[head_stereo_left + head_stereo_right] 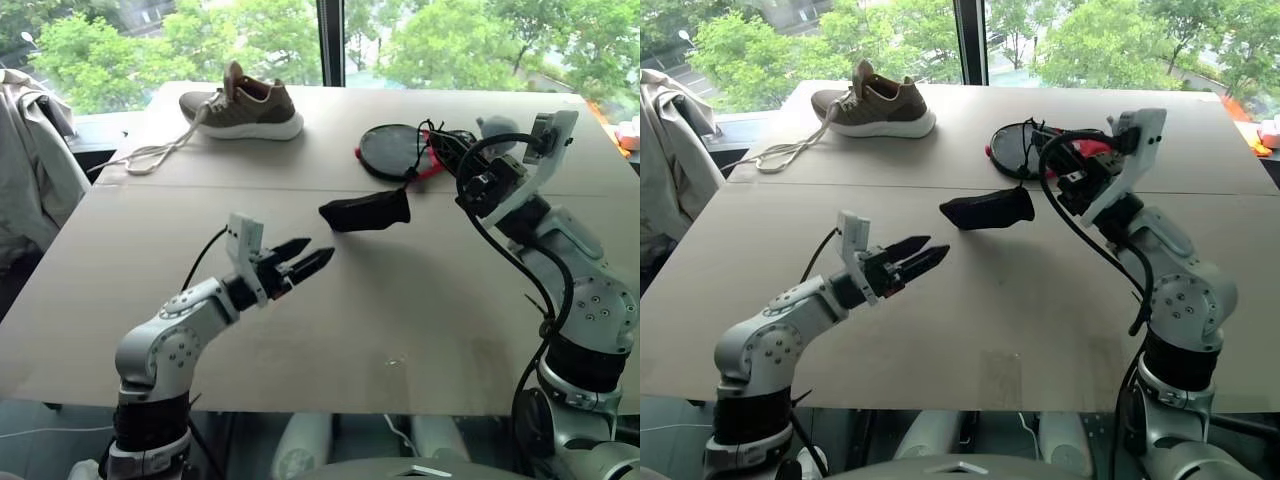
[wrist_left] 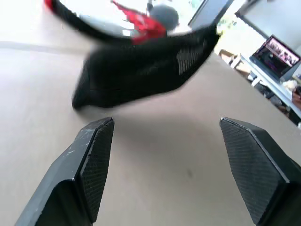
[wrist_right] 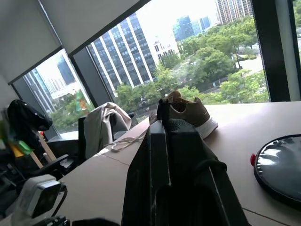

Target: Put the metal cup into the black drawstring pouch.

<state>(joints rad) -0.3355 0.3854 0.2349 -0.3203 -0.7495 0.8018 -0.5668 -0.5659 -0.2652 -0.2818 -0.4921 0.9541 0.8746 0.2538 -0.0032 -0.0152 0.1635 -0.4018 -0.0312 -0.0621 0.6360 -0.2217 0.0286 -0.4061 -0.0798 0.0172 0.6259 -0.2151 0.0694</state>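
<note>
Left gripper (image 1: pixel 315 252) nearest: black fingers spread, empty, aimed level at soft black fabric drawstring pouch (image 1: pixel 365 212). Pouch hung just above pale brown table (image 1: pixel 400 330), mid-table, in front of round black-and-red paddle case (image 1: pixel 388 150). Right gripper (image 3: pixel 163 110) raised, clenched, apparently pinching pouch cord. Shiny metal cup: pouch bulged, cup possibly inside; could not tell. Advice: keep cord pinch firm, steady pouch bottom with left gripper, avoid swing that tips mouth downward.

No readable text, label, brand, number or sign appears anywhere. The glowing laptop screen (image 2: pixel 278 52) at two o'clock in the left wrist view is too blurred to read.
</note>
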